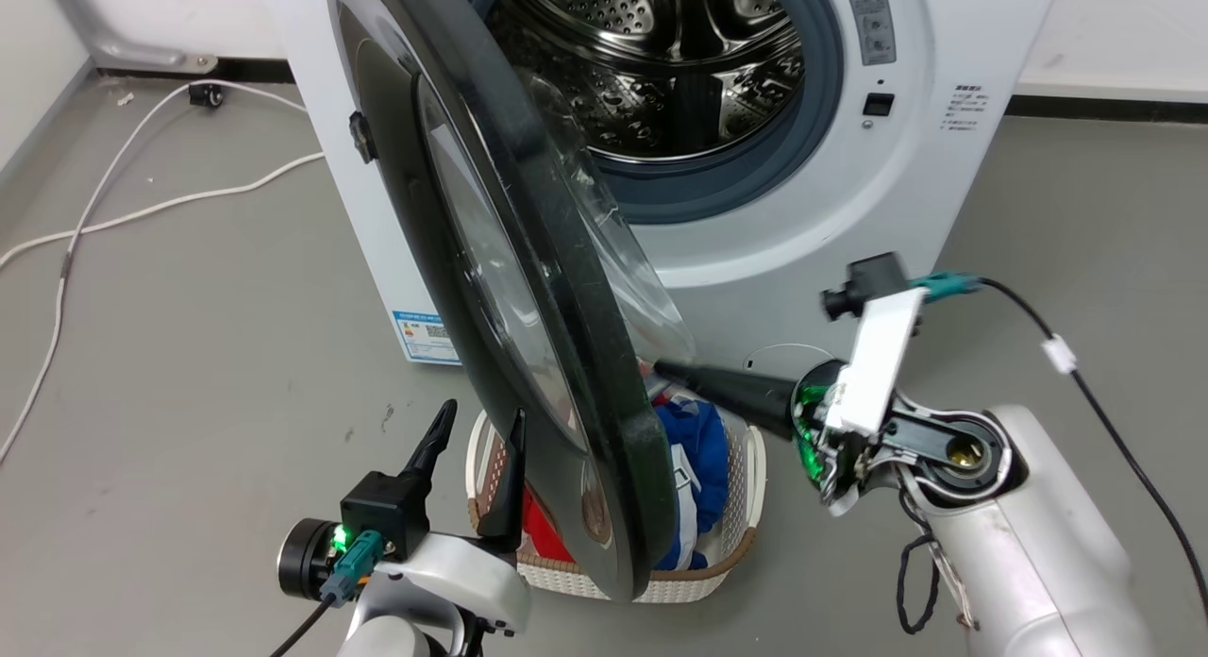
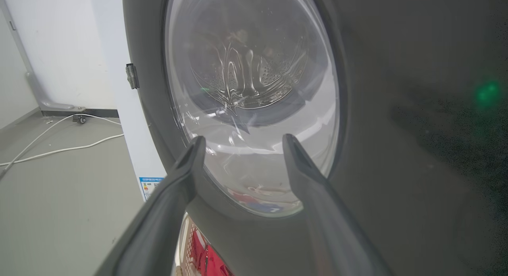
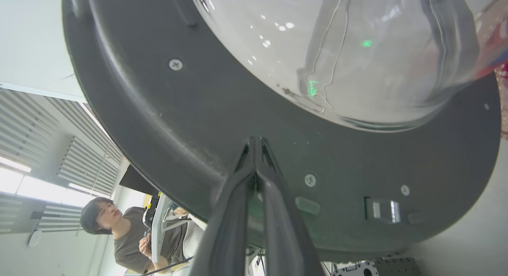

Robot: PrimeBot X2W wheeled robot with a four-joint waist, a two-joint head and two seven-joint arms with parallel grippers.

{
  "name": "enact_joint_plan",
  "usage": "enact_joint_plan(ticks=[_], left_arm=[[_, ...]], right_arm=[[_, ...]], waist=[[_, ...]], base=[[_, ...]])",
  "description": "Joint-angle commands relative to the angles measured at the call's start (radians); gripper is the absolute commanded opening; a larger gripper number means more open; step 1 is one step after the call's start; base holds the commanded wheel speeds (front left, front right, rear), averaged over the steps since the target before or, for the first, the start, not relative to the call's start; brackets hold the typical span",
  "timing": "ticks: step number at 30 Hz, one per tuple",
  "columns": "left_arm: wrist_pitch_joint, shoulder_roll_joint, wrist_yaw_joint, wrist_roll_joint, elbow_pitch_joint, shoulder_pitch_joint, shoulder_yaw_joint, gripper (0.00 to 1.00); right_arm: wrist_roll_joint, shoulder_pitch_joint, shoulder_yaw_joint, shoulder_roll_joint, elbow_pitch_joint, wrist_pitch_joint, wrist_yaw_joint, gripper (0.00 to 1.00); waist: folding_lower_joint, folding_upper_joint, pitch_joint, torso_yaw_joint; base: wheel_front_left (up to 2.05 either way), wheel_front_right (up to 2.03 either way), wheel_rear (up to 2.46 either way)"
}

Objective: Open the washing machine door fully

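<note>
- Grey floor [image 1: 189, 374] all round, indoor room; the robot faces the washing machine [image 1: 802, 232] from the front.
- Nearest, lower left: left gripper [image 1: 481, 413], fingers spread apart and holding nothing. It sits just beside the outer face of the washing machine door [image 1: 566, 289]. The left wrist view looks between those fingers at the round glass; I cannot tell if they touch it.
- Under the door's lower edge is a white woven laundry basket [image 1: 731, 544] with red and blue clothes [image 1: 703, 440] inside.
- The door stands swung out from the machine, hinged on the left, rim edge-on to the head camera — roughly square to the front panel. Its clear glass bowl [image 1: 628, 261] bulges to the right, the inner side.
- Right of the door: right gripper [image 1: 663, 366], fingers pressed together into one point and pinching nothing. In the right wrist view the tip [image 3: 254, 140] is set against the dark inner face just below the bowl and looks to be touching.
- Behind, the steel drum [image 1: 679, 62] and grey gasket [image 1: 755, 176] are exposed, so the latch is off.
- Progress, my judgement: about halfway. Unlatching and the first swing are done — what's left is pushing the door on leftward until it folds back fully.
- Far left: a white cable [image 1: 142, 204] on the floor by the wall.
</note>
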Motion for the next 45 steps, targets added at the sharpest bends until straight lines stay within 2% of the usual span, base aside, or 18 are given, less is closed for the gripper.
enact_joint_plan(ticks=[1, 10, 16, 22, 23, 24, 26, 27, 32, 36, 39, 45], left_arm=[[-0.003, 0.005, 0.005, -0.006, 0.003, 0.011, 0.001, 1.00], [-0.003, 0.017, 0.016, -0.015, -0.001, 0.023, 0.011, 1.00], [-0.003, 0.035, 0.022, -0.022, -0.010, 0.035, 0.020, 1.00], [-0.003, 0.044, 0.034, -0.029, -0.021, 0.050, 0.033, 1.00], [-0.003, 0.046, 0.033, -0.029, -0.023, 0.052, 0.033, 1.00], [-0.003, 0.048, 0.035, -0.030, -0.024, 0.054, 0.033, 1.00], [-0.002, 0.052, 0.037, -0.032, -0.025, 0.056, 0.035, 1.00], [-0.002, 0.055, 0.040, -0.034, -0.027, 0.056, 0.038, 1.00], [0.001, 0.066, 0.047, -0.040, -0.036, 0.061, 0.045, 1.00], [0.003, 0.074, 0.050, -0.039, -0.040, 0.061, 0.045, 1.00], [0.006, 0.078, 0.051, -0.040, -0.045, 0.065, 0.043, 1.00], [0.012, 0.082, 0.053, -0.043, -0.048, 0.067, 0.034, 1.00]], right_arm=[[-0.005, 0.026, -0.022, 0.002, -0.014, -0.053, 0.000, 0.00], [-0.120, 0.196, -0.192, -0.042, -0.153, -0.385, 0.000, 0.00], [-0.334, 0.374, -0.272, -0.114, -0.298, -0.619, 0.000, 0.00], [-0.596, 0.502, -0.334, -0.149, -0.365, -0.798, 0.000, 0.00], [-0.643, 0.510, -0.342, -0.151, -0.374, -0.825, 0.000, 0.24], [-0.701, 0.516, -0.347, -0.154, -0.386, -0.851, 0.000, 0.35], [-0.811, 0.522, -0.355, -0.166, -0.414, -0.898, 0.000, 0.71], [-0.862, 0.523, -0.358, -0.164, -0.428, -0.917, 0.000, 1.00], [-1.130, 0.533, -0.374, -0.158, -0.506, -0.961, 0.000, 1.00], [-1.281, 0.553, -0.383, -0.123, -0.556, -0.950, 0.000, 1.00], [-1.337, 0.580, -0.384, -0.090, -0.573, -0.940, 0.000, 1.00], [-1.341, 0.627, -0.366, -0.046, -0.551, -0.928, 0.000, 1.00]], waist=[[0.0001, 0.0000, -0.008, -0.008], [0.0001, 0.0000, -0.022, -0.040], [0.0001, 0.0000, -0.024, -0.058], [0.0001, 0.0000, -0.028, -0.072], [0.0001, 0.0000, -0.029, -0.073], [0.0001, 0.0000, -0.029, -0.073], [0.0001, 0.0000, -0.030, -0.072], [0.0001, 0.0000, -0.031, -0.071], [0.0001, 0.0000, -0.038, -0.065], [0.0001, 0.0000, -0.040, -0.061], [0.0001, 0.0000, -0.043, -0.061], [0.0001, 0.0000, -0.048, -0.061]], base=[[0.00, 0.00, 0.00], [0.00, 0.00, 0.00], [0.00, 0.00, 0.00], [0.00, 0.00, 0.00], [0.00, 0.00, 0.00], [0.00, 0.00, 0.00], [0.00, 0.00, 0.00], [0.00, 0.00, 0.00], [0.00, 0.00, 0.00], [0.00, 0.00, 0.00], [0.00, 0.00, 0.00], [0.00, 0.00, 0.00]])
